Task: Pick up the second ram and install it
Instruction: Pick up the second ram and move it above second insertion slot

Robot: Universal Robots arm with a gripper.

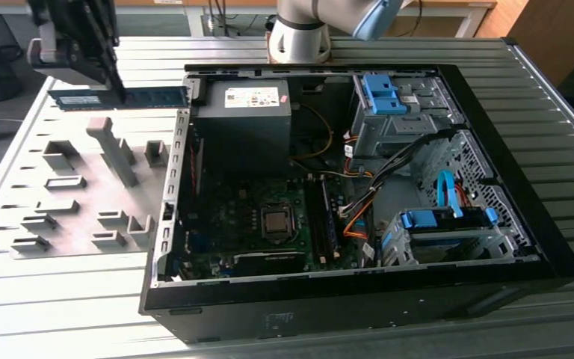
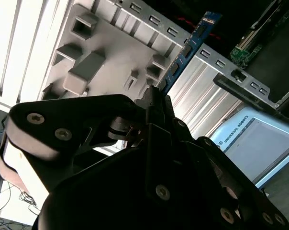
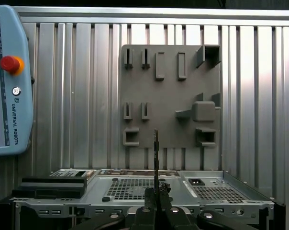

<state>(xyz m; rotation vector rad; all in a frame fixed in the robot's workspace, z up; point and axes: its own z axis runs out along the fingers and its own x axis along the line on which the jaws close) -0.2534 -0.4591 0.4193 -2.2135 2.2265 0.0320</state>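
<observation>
Second ram (image 1: pixel 119 97), slim green-blue board with black chips, held level in the air, fingers (image 2: pixel 154 98) clamped on its edge. Below it: gray holder plate (image 1: pixel 78 194) with blocky raised slots on the ribbed metal tabletop (image 1: pixel 57 299). Open computer case (image 1: pixel 367 284) just beside, toward the exterior view's right; motherboard (image 1: pixel 257 217) exposed, cables (image 1: pixel 362 209) alongside.
</observation>
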